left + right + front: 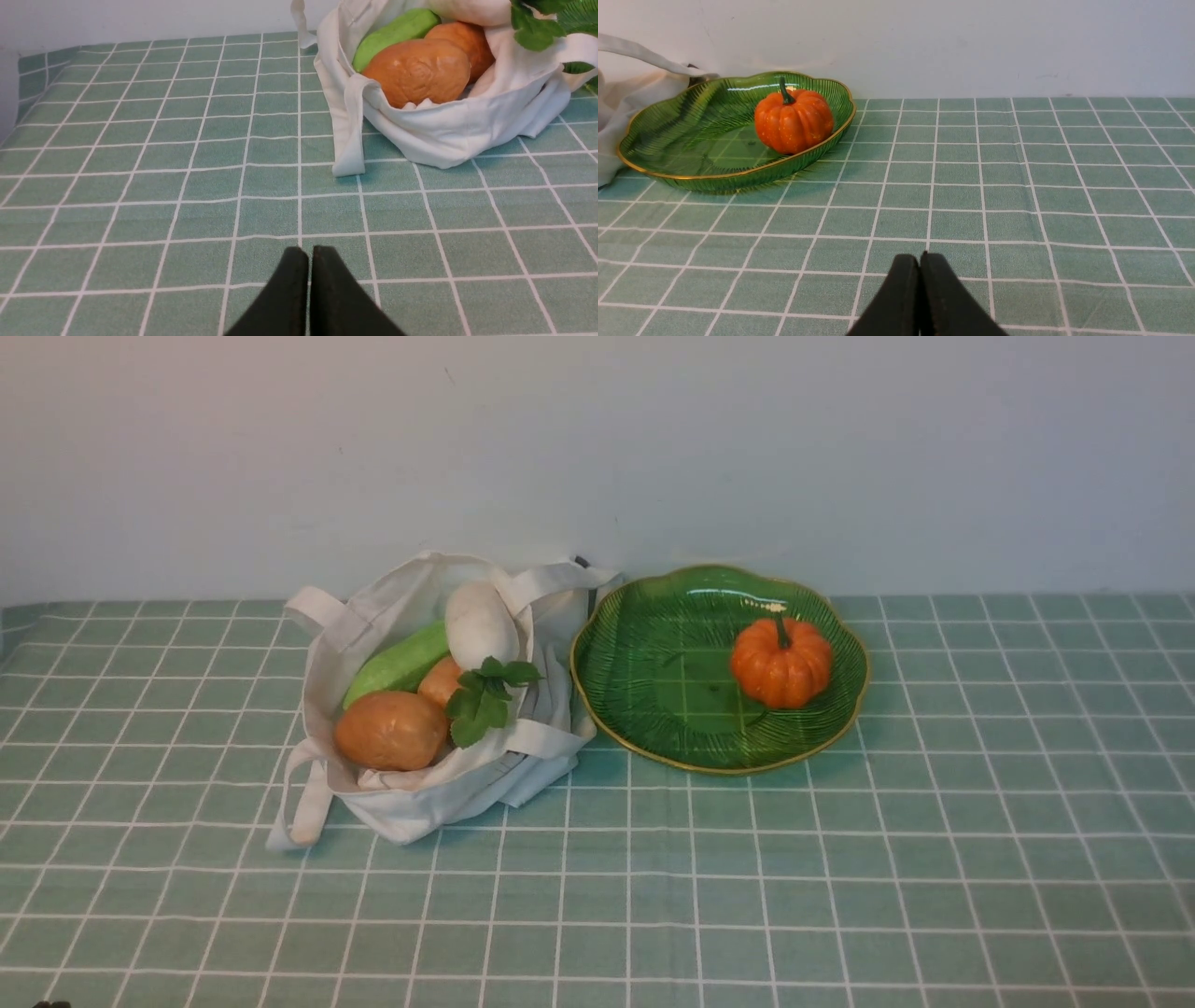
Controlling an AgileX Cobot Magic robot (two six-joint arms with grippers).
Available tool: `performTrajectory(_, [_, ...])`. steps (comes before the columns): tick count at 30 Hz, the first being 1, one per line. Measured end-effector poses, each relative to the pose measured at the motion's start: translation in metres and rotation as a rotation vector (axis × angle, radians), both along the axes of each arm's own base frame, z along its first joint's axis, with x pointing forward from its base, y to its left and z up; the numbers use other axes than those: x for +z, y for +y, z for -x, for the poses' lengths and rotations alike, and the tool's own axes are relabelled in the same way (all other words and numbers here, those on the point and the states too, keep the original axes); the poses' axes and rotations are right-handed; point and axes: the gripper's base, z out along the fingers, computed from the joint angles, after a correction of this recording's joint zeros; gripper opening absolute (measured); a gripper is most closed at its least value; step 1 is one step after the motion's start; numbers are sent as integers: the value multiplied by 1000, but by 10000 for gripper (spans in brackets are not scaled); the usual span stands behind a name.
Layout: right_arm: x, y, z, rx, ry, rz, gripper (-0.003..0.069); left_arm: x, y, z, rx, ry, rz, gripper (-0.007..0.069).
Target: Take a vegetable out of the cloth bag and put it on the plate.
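The orange ribbed pumpkin (780, 662) stands upright on the right half of the green glass plate (653, 663); both also show in the right wrist view, pumpkin (794, 121) on plate (691, 126). The off-white cloth bag (439, 784) lies open to the left of the plate, holding a brown potato (391, 730), a white oval vegetable (480, 623), a green cucumber (397, 665) and leaves. The bag (444, 135) also shows in the left wrist view. My left gripper (310, 254) is shut and empty over bare cloth in front of the bag. My right gripper (919, 259) is shut and empty, well short of the plate.
A green checked tablecloth (840, 859) covers the table, and a pale wall (597, 448) stands right behind the bag and plate. Neither arm shows in the front view. The cloth's left edge (14, 93) shows in the left wrist view.
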Motion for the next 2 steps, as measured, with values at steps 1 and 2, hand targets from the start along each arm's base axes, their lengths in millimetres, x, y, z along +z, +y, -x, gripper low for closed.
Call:
performTrajectory(1, [0, 0, 0, 0, 0, 0, -16, 0, 0, 0, 0, 0, 0, -5])
performTrajectory(2, [0, 0, 0, 0, 0, 0, -16, 0, 0, 0, 0, 0, 0, -5])
